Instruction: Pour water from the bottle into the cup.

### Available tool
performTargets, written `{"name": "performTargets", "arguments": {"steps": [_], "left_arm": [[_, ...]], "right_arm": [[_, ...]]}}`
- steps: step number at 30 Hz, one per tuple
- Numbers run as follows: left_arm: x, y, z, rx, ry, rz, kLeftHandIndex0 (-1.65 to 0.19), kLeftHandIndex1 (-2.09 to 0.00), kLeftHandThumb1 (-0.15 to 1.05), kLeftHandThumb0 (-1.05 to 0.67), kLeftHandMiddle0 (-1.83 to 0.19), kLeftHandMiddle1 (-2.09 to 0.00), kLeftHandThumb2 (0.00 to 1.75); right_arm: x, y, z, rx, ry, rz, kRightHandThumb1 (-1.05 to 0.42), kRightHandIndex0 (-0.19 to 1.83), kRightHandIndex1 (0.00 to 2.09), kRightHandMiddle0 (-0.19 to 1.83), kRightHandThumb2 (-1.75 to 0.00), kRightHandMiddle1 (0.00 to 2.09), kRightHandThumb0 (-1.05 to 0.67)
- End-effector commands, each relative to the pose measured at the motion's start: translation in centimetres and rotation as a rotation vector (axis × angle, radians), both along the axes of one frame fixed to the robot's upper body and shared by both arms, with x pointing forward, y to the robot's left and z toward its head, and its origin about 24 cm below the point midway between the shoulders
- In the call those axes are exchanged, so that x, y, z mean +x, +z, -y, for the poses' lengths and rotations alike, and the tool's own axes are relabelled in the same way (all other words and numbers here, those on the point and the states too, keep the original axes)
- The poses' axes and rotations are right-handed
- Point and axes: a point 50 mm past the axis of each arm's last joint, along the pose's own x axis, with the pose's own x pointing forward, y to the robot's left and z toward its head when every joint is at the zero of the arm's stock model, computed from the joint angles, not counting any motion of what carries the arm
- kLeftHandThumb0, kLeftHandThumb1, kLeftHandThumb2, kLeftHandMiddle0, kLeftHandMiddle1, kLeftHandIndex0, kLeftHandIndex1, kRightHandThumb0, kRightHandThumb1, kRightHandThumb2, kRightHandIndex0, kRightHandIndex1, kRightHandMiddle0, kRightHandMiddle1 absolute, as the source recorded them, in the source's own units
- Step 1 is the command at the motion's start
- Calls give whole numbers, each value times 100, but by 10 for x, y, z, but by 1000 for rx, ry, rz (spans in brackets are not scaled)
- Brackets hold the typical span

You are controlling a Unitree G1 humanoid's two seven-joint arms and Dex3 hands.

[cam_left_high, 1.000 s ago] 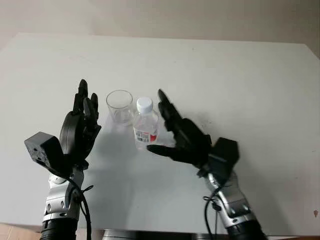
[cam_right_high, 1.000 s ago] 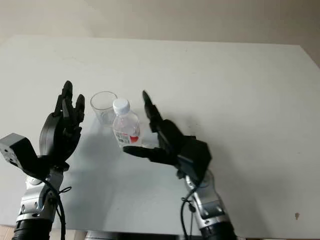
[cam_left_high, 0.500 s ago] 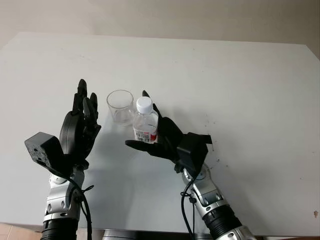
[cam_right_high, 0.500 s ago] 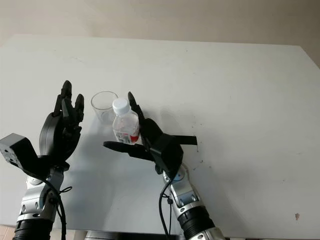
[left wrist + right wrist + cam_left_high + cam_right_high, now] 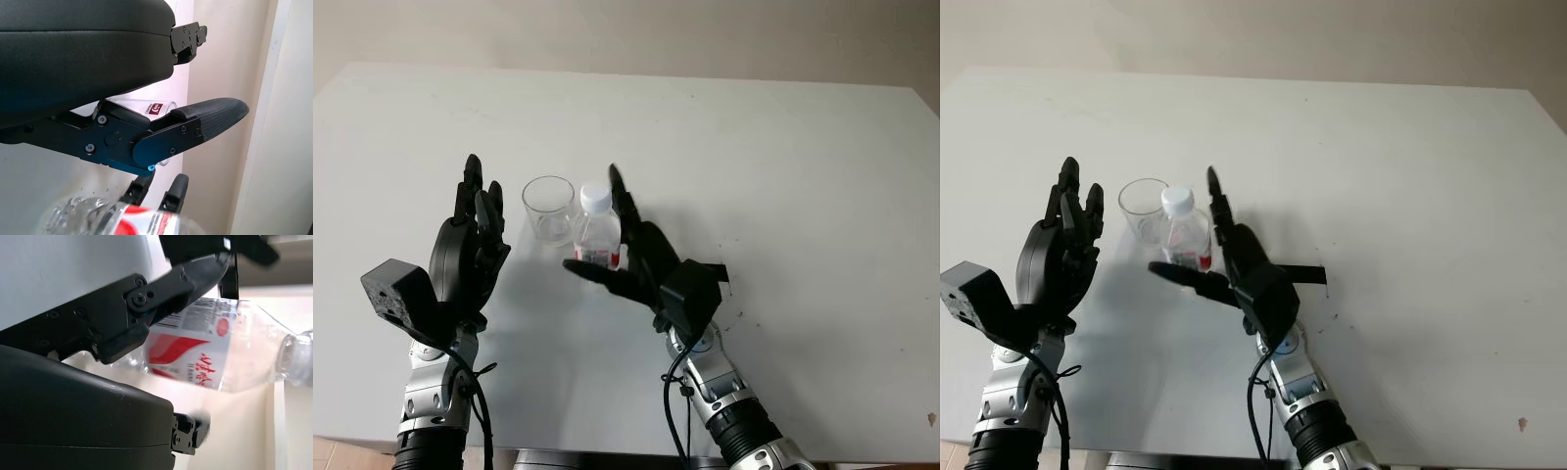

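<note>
1. R hand fingers: around the bottle w/ one finger up along its right side and the thumb crossing low in front; not clamped yet as far as I can tell, so released, holding nothing.
2. L hand fingers: upright, not curled, holding nothing; raised just left of the cup.
3. Bottle: upright on the table, white cap on, red-and-white label, touching or just beside the cup's right side.
4. Cup: clear, upright, looks empty, btwn L hand and bottle.
5. Progress (judgement): early, at the reach-to-grasp step. Nothing poured.
6. Left to do: close on the bottle, lift, deal w/ the cap, tilt over the cup, pour, set down.
</note>
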Motion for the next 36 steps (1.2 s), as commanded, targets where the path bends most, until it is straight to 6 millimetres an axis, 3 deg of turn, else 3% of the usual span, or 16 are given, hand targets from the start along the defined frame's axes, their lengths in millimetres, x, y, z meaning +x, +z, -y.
{"name": "performTargets", "arguments": {"steps": [1,3,4,7,10,14,22,29,36], "left_arm": [[-1,1,-1,0,2,9,18,-6,105,-77,11,-6,75],[-1,1,-1,2,6,7,17,-6,105,-77,11,-6,75],[-1,1,-1,4,7,7,17,-6,105,-77,11,-6,75],[-1,0,-1,6,6,7,17,-6,105,-77,11,-5,76],[0,0,-1,3,5,9,17,-6,105,-77,11,-5,76],[0,0,-1,2,5,8,17,-6,105,-77,11,-5,76],[0,1,-2,4,6,8,17,-6,105,-77,11,-6,75],[0,1,-4,5,2,10,17,-6,105,-77,11,-5,74],[1,1,-6,11,-7,11,18,-5,105,-78,12,-5,74]], "right_arm": [[-6,5,-28,107,-9,-17,-98,18,197,-2,-6,196,-60],[-6,6,-27,73,-29,5,-102,52,206,20,-7,206,-58],[-6,7,-27,59,-32,15,-104,91,208,51,-14,208,-55],[-5,9,-25,2,-26,45,-105,145,209,110,-32,209,-52],[-5,10,-25,-31,-16,65,-105,165,209,140,-40,209,-50],[-4,10,-25,-43,-4,67,-105,166,209,154,-39,209,-51],[-4,9,-25,-57,30,53,-105,159,209,151,-34,209,-48],[-1,12,-24,-98,37,98,-105,182,209,171,-44,209,-44],[7,25,-13,-82,21,144,-105,183,209,183,-52,209,-43]]}}
